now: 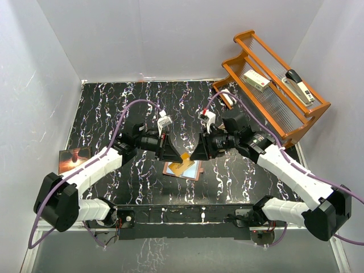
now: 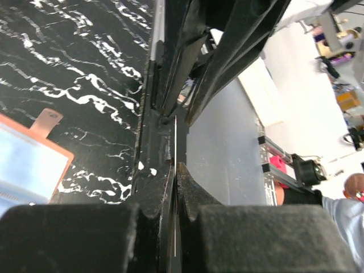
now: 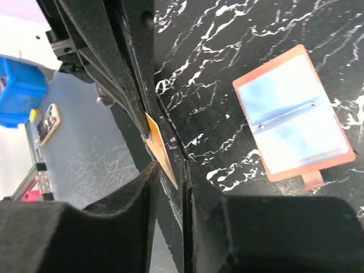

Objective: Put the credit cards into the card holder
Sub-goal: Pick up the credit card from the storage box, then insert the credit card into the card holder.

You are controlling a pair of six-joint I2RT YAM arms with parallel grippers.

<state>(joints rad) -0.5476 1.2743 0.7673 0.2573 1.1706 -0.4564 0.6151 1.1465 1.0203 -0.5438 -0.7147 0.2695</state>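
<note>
The card holder (image 1: 183,169) lies open and flat on the black marbled table, its clear pockets looking pale blue; it also shows in the right wrist view (image 3: 293,114) and the left wrist view (image 2: 25,165). Both grippers meet tip to tip well above it. My left gripper (image 1: 181,152) (image 2: 175,170) is shut on the orange-gold credit card (image 1: 185,156), seen edge-on as a thin line (image 2: 175,142). The card's free end (image 3: 162,152) lies between the jaws of my right gripper (image 1: 192,153) (image 3: 169,168), which stand slightly apart. No loose light blue-white card is visible.
A dark booklet with an orange picture (image 1: 74,157) lies at the table's left edge. An orange wooden rack (image 1: 273,108) stands at the back right, holding a stapler (image 1: 298,85) and a small white box (image 1: 257,79). White walls enclose the table.
</note>
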